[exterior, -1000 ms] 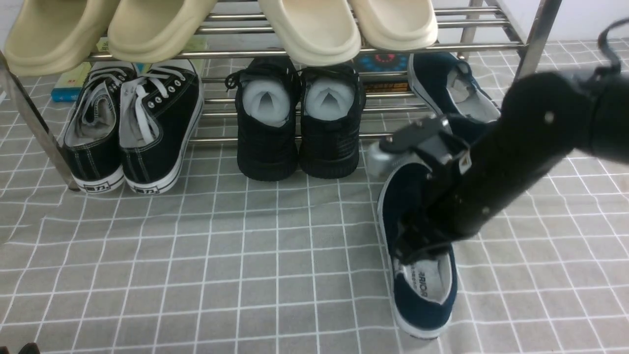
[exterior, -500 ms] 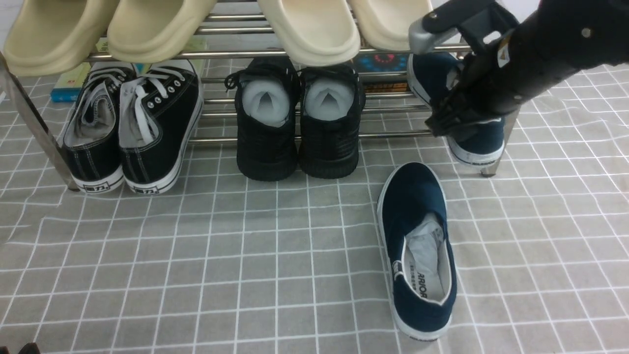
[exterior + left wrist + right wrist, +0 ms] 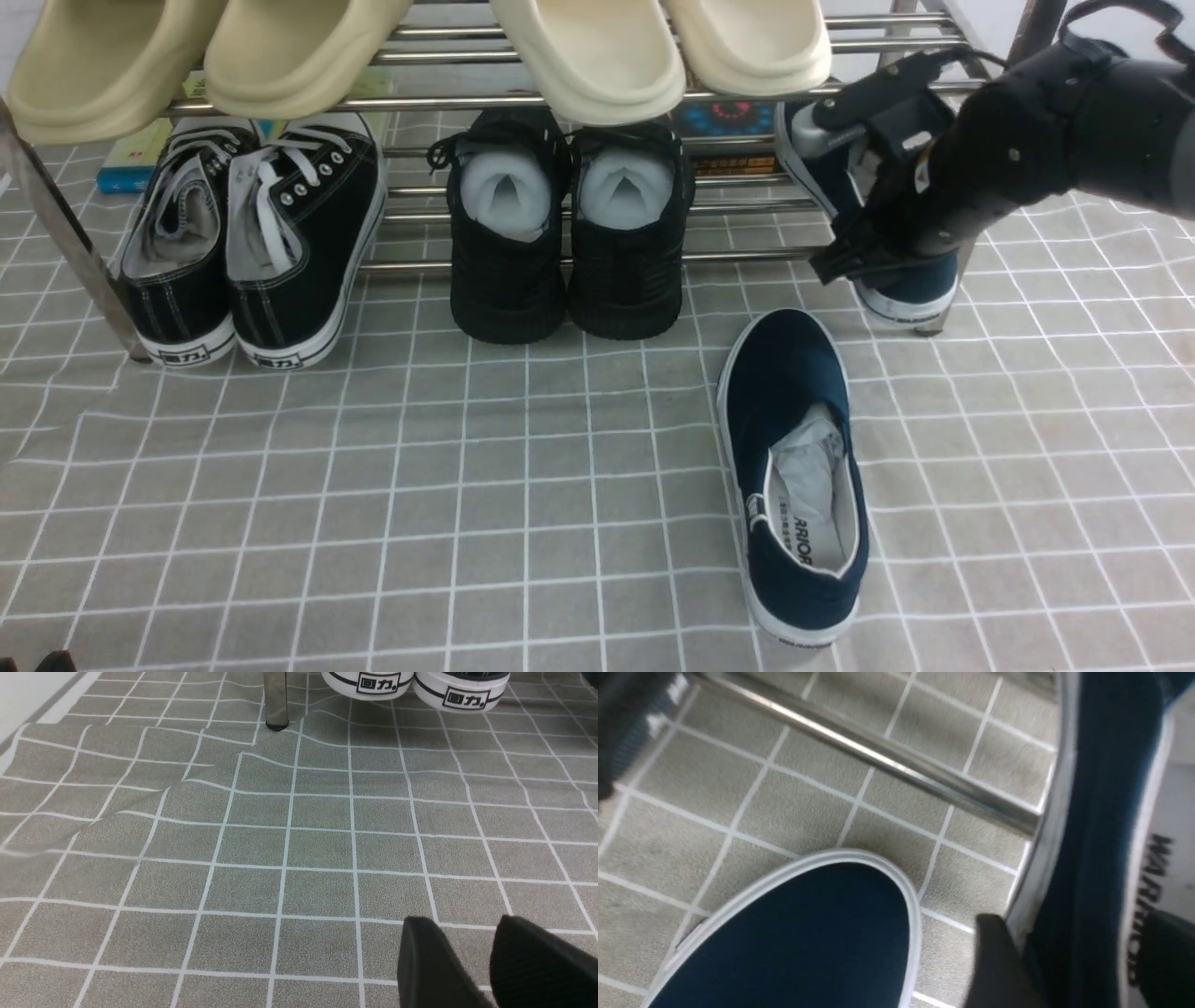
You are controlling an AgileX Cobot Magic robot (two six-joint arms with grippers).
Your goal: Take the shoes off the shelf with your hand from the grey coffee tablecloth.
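- Front view: one navy shoe is off the shelf, lying on the grey coffee tablecloth at 5 o'clock.
- The second shoe sits on the lower tier at 2 o'clock, not yet removed.
- The right gripper has its fingers either side of that shoe's side wall; cannot tell if clamped.
- Judged roughly half done.

Black lace-up sneakers with white laces at left, beside all-black shoes stuffed white. Higher up, yellowish foam slides and cream foam slides.
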